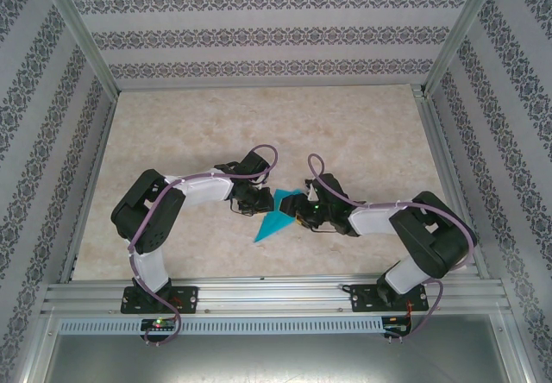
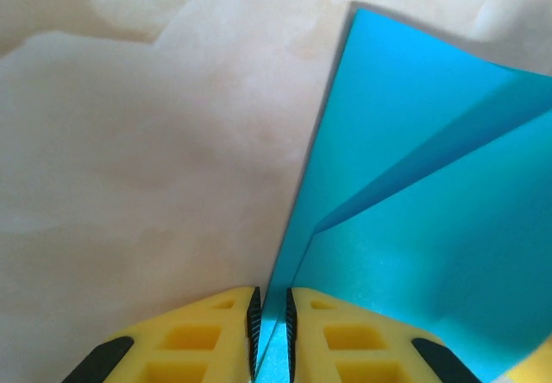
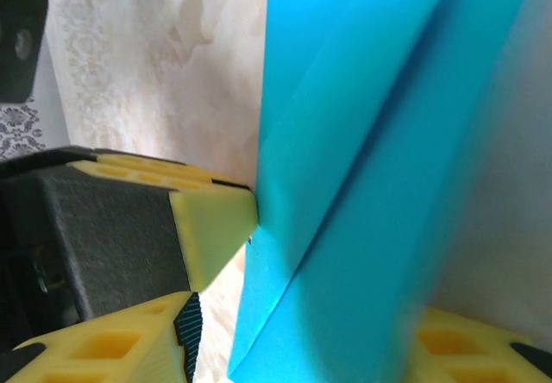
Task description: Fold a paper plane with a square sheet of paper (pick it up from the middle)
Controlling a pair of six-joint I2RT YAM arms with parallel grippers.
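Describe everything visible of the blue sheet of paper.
The sheet of paper is thin, teal-blue and partly folded: a flap lies over it along a diagonal crease, and one end narrows to a point toward the near edge of the beige table. It is between the two grippers. The left gripper is pinched on one edge. The sheet passes between the spread fingers of the right gripper; contact there is unclear.

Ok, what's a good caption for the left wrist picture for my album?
Left hand pinching the edge of the folded blue paper, pale table behind.
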